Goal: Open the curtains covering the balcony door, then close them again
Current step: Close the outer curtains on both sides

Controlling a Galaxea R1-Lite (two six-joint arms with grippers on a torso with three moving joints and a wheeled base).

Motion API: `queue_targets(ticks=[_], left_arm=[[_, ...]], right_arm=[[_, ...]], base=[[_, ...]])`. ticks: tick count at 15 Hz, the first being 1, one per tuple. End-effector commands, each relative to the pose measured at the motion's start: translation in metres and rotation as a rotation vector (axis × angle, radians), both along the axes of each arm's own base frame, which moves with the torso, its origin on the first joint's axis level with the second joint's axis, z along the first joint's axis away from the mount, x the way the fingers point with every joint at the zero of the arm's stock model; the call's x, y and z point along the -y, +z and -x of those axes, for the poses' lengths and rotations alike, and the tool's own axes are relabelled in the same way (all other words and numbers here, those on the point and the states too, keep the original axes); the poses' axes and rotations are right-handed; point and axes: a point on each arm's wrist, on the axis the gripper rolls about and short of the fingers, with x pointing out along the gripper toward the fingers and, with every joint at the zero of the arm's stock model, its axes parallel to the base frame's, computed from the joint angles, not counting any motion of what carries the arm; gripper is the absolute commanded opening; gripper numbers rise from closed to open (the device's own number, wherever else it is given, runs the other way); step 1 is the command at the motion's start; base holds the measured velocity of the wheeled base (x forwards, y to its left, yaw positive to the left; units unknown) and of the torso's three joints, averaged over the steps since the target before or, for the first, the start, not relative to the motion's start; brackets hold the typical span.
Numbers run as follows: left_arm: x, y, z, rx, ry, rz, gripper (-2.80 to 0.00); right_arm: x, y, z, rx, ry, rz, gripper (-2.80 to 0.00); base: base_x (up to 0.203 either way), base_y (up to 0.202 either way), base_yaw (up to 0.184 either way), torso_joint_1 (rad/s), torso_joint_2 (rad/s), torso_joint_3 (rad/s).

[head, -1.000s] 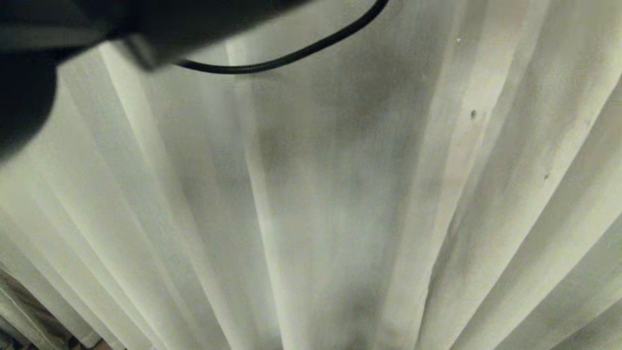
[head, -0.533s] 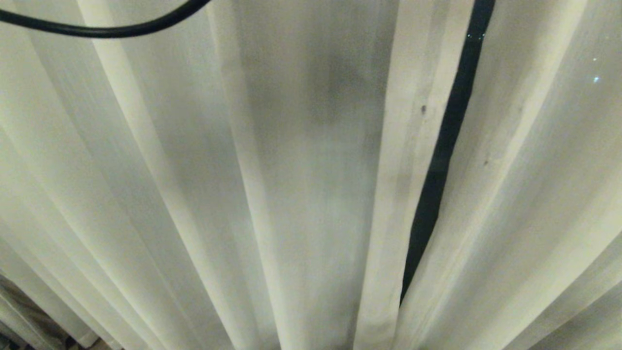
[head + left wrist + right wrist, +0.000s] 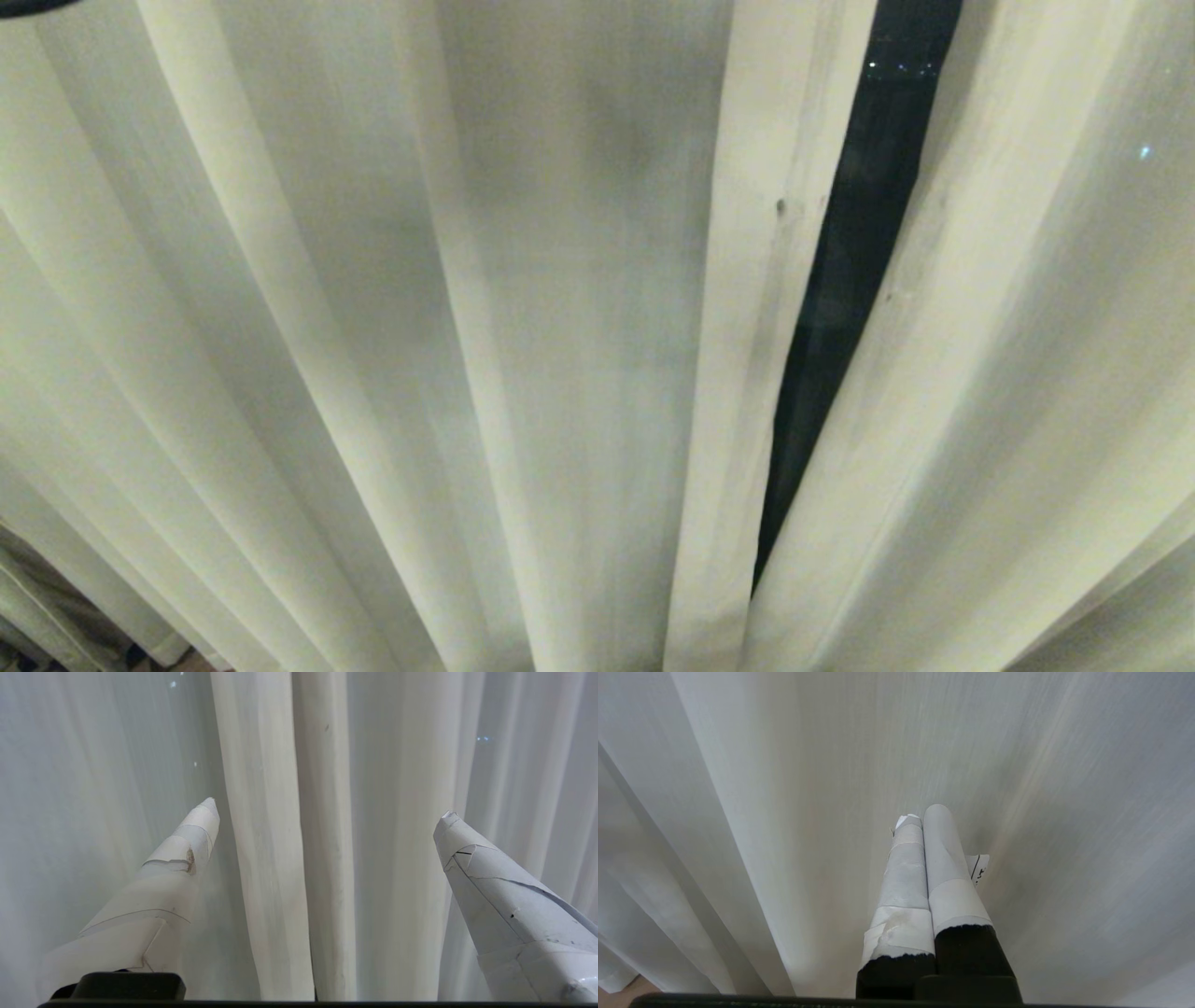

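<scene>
**Curtains barely parted, left fingers lined up on the hems**

Curtains fill my whole forward view, two cream pleated panels hanging close in front of me. Between their hemmed edges, right of centre in the head view, a narrow dark slit shows the balcony door glass with a few pinpoint lights in it.

My left gripper faces the fabric with its taped fingers spread wide, holding nothing; the two thick hems hang side by side in the space between them, apart from both tips as far as I can tell. My right gripper is parked low with its fingers pressed together and empty, just in front of a flat stretch of the cloth.

I judge this to be the start of the opening step, since the gap is only a sliver. Next I need to push the left fingers forward around one hem, pinch it firmly, and draw that panel sideways along its rail, taking one edge and not both.
</scene>
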Motion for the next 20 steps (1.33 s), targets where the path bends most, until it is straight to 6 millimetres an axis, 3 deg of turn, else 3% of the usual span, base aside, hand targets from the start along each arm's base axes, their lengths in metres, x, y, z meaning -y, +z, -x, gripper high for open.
queue_targets(ticks=[1,5,6,9,14,20], left_arm=[[-0.01,0.004,0.002,0.006,0.002,0.017,0.0],[-0.02,-0.002,0.003,-0.014,0.028,0.005,0.0],[-0.023,-0.002,0.004,-0.015,0.03,0.005,-2.8],[-0.025,-0.006,0.0,-0.039,0.075,-0.002,-2.8],[-0.025,-0.025,-0.031,-0.131,0.295,-0.019,-2.8],[0.019,-0.054,-0.089,-0.236,0.422,-0.029,-2.8]], right_arm=[[0.0,0.0,0.0,-0.002,0.001,0.001,-2.8],[0.0,0.0,0.0,-0.002,0.002,0.001,-2.8],[0.0,0.0,0.0,-0.002,0.002,0.001,-2.8],[0.0,0.0,0.0,-0.002,0.002,0.001,-2.8],[0.0,0.0,0.0,-0.002,0.002,0.001,-2.8],[0.0,0.0,0.0,-0.002,0.002,0.001,-2.8]], base=[[0.0,0.0,0.0,0.0,0.0,0.0],[0.0,0.0,0.0,0.0,0.0,0.0],[0.0,0.0,0.0,0.0,0.0,0.0],[0.0,0.0,0.0,0.0,0.0,0.0],[0.0,0.0,0.0,0.0,0.0,0.0],[0.0,0.0,0.0,0.0,0.0,0.0]])
